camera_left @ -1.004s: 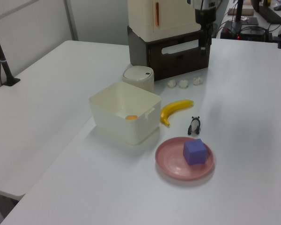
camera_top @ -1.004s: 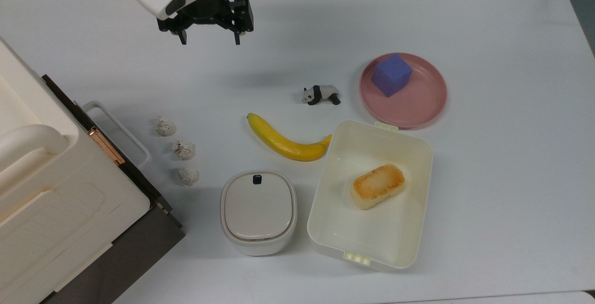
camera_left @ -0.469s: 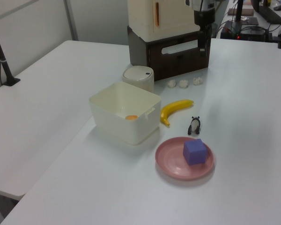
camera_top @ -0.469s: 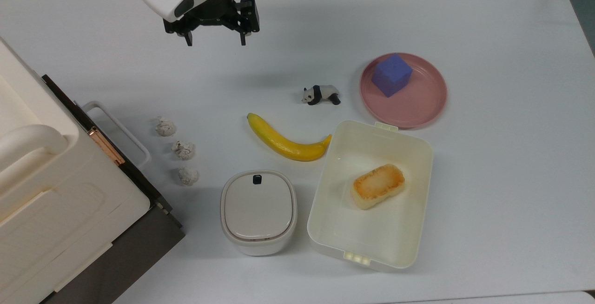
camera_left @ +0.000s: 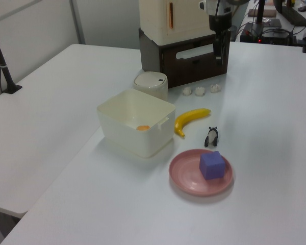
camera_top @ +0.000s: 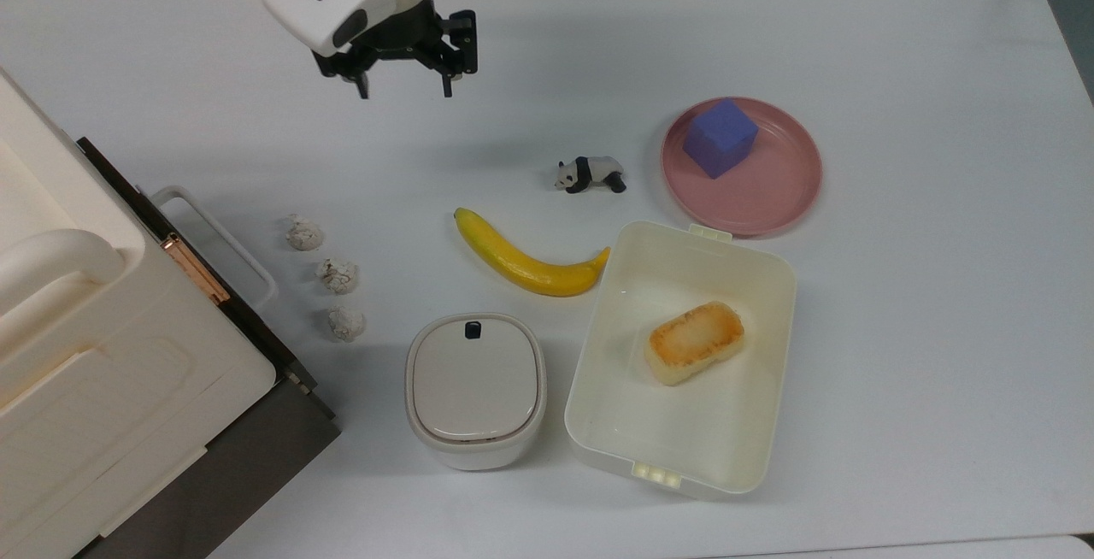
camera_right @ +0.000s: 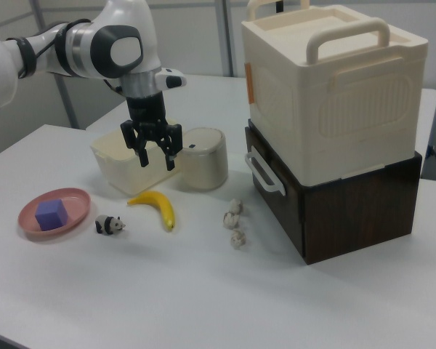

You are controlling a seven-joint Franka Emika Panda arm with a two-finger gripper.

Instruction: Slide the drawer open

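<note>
The drawer [camera_top: 183, 244] has a dark brown front and a white loop handle [camera_top: 224, 238]. It sits pushed in, in the dark cabinet at the top view's left edge. Its front [camera_left: 196, 63] faces the table in the left view, and its handle [camera_right: 264, 173] shows in the right view. My gripper [camera_top: 405, 91] hangs open and empty over bare table near the top view's upper middle, well apart from the handle. In the right view the gripper [camera_right: 156, 161] hovers above the banana's far side, fingers pointing down. In the left view it [camera_left: 220, 50] hangs in front of the cabinet's right end.
A cream case [camera_top: 77, 337] rests on the cabinet. Three crumpled white lumps [camera_top: 337, 275] lie just in front of the handle. Further right are a banana [camera_top: 523, 261], a lidded cream pot [camera_top: 475, 388], a white tub [camera_top: 598, 371] holding bread, a toy panda [camera_top: 590, 174] and a pink plate [camera_top: 778, 191] with a blue cube.
The gripper has shifted a little to the top view's right and downward, staying open. Everything on the table stays where it was.
</note>
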